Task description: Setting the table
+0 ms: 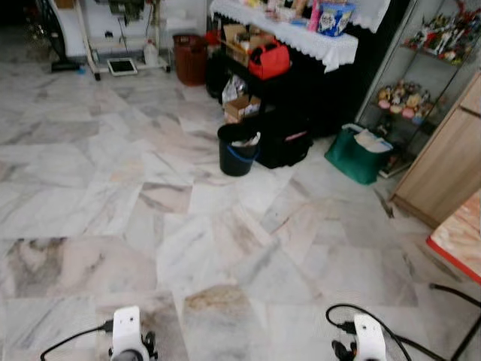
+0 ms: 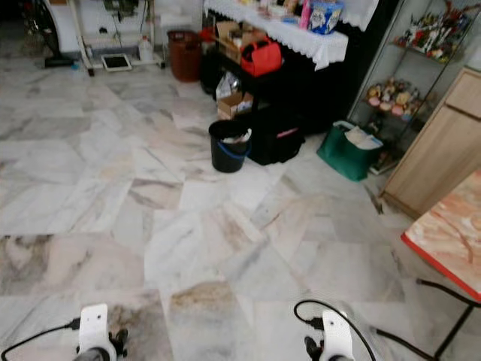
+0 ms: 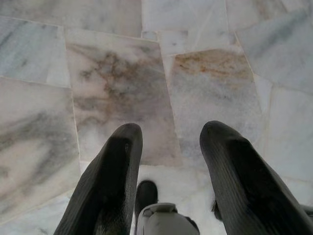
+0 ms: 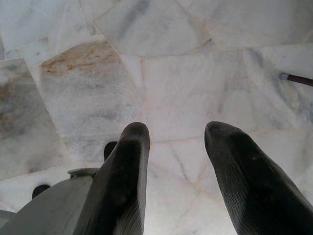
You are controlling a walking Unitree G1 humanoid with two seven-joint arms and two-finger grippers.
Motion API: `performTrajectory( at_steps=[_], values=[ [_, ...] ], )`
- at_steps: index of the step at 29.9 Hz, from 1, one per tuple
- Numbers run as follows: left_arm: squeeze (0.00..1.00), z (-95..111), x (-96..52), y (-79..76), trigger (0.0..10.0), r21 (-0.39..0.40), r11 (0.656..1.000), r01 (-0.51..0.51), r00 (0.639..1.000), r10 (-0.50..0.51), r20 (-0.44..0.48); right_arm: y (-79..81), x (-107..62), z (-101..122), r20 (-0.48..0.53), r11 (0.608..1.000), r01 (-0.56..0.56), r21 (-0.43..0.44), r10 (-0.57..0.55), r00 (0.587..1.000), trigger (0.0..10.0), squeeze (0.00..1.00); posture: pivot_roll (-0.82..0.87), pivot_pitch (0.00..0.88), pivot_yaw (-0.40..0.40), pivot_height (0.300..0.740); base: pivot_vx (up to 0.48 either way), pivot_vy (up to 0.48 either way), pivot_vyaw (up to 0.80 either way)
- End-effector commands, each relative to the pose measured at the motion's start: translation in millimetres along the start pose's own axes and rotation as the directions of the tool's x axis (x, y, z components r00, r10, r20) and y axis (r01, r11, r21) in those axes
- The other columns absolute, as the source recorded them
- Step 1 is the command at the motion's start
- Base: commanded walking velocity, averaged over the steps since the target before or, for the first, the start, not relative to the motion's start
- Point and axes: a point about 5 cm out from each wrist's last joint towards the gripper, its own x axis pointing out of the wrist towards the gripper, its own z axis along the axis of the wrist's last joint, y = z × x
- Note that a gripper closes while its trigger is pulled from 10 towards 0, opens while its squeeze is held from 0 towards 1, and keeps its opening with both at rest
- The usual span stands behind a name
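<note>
Both pincers, left pincer (image 3: 171, 147) and right pincer (image 4: 176, 142), hung open and empty above grey-veined marble floor (image 1: 188, 226). Red-edged marbled desk (image 2: 451, 233) lay at three o'clock; judged approach stage, turning rightward next.

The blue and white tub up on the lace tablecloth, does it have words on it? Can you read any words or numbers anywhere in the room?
No text can be read anywhere.
Blue and white tub on the lace-covered table: printed pattern, too blurred to read.
Cardboard boxes under the table: no legible print.
Red bag, green bag, black bucket: no visible lettering.
</note>
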Motion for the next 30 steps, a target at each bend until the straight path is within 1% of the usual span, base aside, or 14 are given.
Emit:
performTrajectory(
  at_steps=[1,3,4,5,8,12,17,21,27,30],
  values=[
    [0.00,2.4,0.8,0.7,10.0,0.024,1.000,0.004,1.000,-0.004,0.000,-0.9,0.6,4.2,0.011,1.000,0.009,0.009,-0.009,1.000,10.0,0.00,0.17,0.000,-0.072,0.740,0.000,0.000,-0.63],
    [0.00,15.5,3.7,6.6,10.0,0.066,0.998,0.005,1.000,-0.007,0.024,5.8,2.2,4.4,0.015,1.000,0.000,0.019,-0.001,1.000,10.0,0.00,0.18,0.000,-0.036,0.740,0.000,0.000,-0.62],
    [0.00,15.5,3.7,6.6,10.0,0.066,0.998,0.005,1.000,-0.007,0.024,5.8,2.2,4.4,0.015,1.000,0.000,0.019,-0.001,1.000,10.0,0.00,0.18,0.000,-0.036,0.740,0.000,0.000,-0.62],
    [0.00,17.9,4.1,8.4,10.0,0.080,0.997,0.005,1.000,-0.007,0.028,8.1,2.7,4.3,0.018,1.000,-0.003,0.026,0.002,1.000,10.0,0.00,0.18,0.000,-0.033,0.740,0.000,0.000,-0.62],
    [0.00,22.0,4.6,13.6,10.0,0.086,0.996,-0.003,0.999,0.000,0.034,14.0,3.9,3.7,0.020,0.999,-0.011,0.040,0.010,1.000,10.0,0.00,0.18,0.000,-0.014,0.740,0.000,0.000,-0.62],
    [0.00,25.6,5.3,15.6,10.0,0.094,0.996,-0.005,0.999,0.002,0.037,19.2,5.0,3.9,0.022,0.998,-0.017,0.053,0.016,1.000,10.0,0.00,0.17,0.000,-0.012,0.740,0.000,0.000,-0.62],
    [0.00,29.1,6.6,10.7,10.0,0.098,0.995,0.002,0.999,-0.007,0.043,20.6,5.5,5.6,0.021,0.999,-0.028,0.038,0.027,0.999,10.0,0.00,0.17,0.000,-0.022,0.740,0.000,0.000,-0.61],
    [0.00,33.3,8.0,3.0,10.0,0.093,0.996,0.015,0.998,-0.020,0.053,19.5,5.7,9.2,0.017,0.999,-0.043,-0.019,0.043,0.999,10.0,0.00,0.15,0.000,-0.028,0.740,0.000,0.000,-0.60],
    [0.00,34.7,8.5,-3.1,10.0,0.103,0.994,0.031,0.998,-0.037,0.058,17.0,5.5,9.7,0.027,1.000,-0.019,0.023,0.018,0.999,10.0,0.00,0.14,0.000,-0.024,0.740,0.000,0.000,-0.60],
    [0.00,34.6,8.5,-2.1,10.0,0.112,0.993,0.024,0.998,-0.031,0.055,16.7,5.4,9.0,0.031,0.999,-0.008,0.049,0.006,0.999,10.0,0.00,0.15,0.000,-0.021,0.740,0.000,-0.480,-0.59]
  ],
)
